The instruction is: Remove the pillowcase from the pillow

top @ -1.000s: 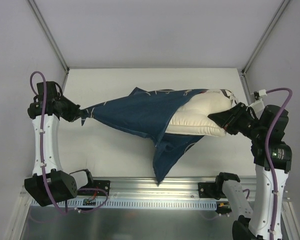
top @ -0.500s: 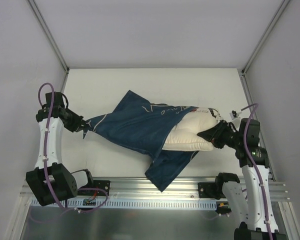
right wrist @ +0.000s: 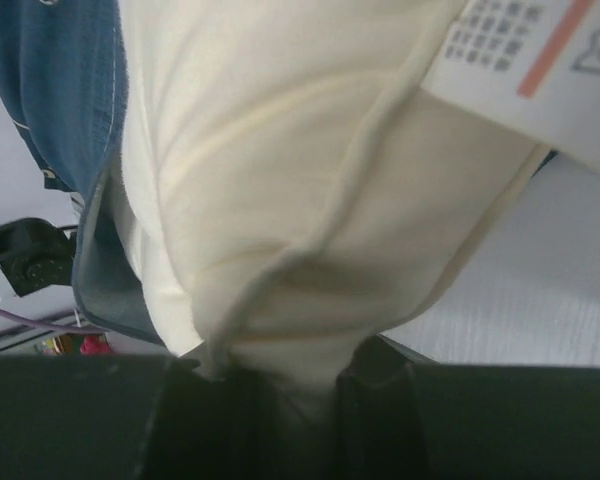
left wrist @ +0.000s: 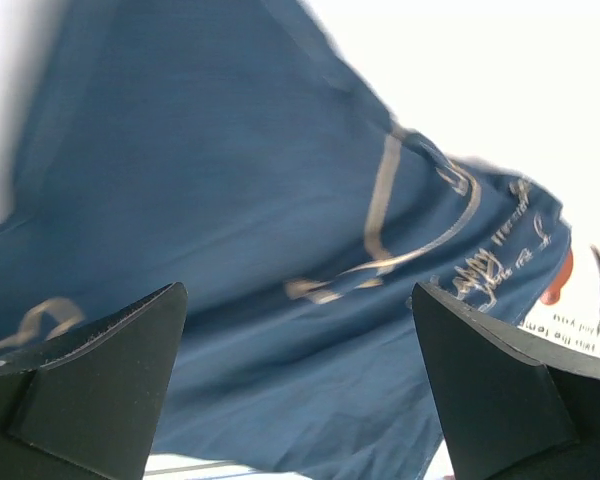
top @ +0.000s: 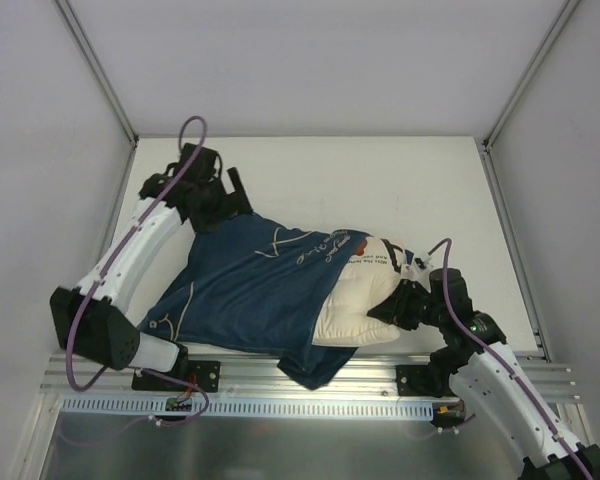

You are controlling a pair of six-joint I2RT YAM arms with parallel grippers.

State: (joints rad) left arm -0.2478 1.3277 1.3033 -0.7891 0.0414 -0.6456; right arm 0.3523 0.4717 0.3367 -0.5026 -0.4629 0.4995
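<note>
On the table (top: 400, 170), toward its near edge: pillowcase (top: 245, 295) at left, pillow (top: 352, 300) half inside it and jutting out to the right — left gripper (top: 237, 192) at the pillowcase's far corner, right gripper (top: 398, 305) at the pillow's right end, pillowcase's near corner overlapping the rail (top: 365, 385).

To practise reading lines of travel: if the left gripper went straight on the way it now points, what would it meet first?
Probably the pillowcase: its navy fabric fills the view between the fingers of the open left gripper. How far off it lies is unclear.
</note>
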